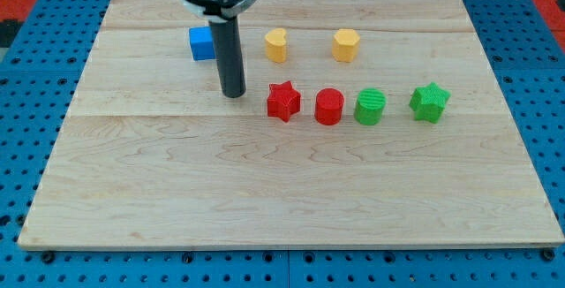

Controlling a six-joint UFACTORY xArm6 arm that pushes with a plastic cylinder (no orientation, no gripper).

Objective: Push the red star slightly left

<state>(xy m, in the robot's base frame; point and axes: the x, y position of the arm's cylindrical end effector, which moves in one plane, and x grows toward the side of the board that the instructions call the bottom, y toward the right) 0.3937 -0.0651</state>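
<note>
The red star (282, 101) lies on the wooden board (265, 191) near the middle, at the left end of a row of blocks. My tip (234, 94) rests on the board to the left of the red star, a small gap apart, not touching it. The rod rises from the tip to the view's top. A blue cube (201, 43) sits just up and left of the rod, partly hidden by it.
A red cylinder (328, 106), a green cylinder (370, 107) and a green star (429, 102) continue the row to the right. A yellow heart (276, 45) and a yellow hexagon (345, 45) lie above the row. Blue pegboard surrounds the board.
</note>
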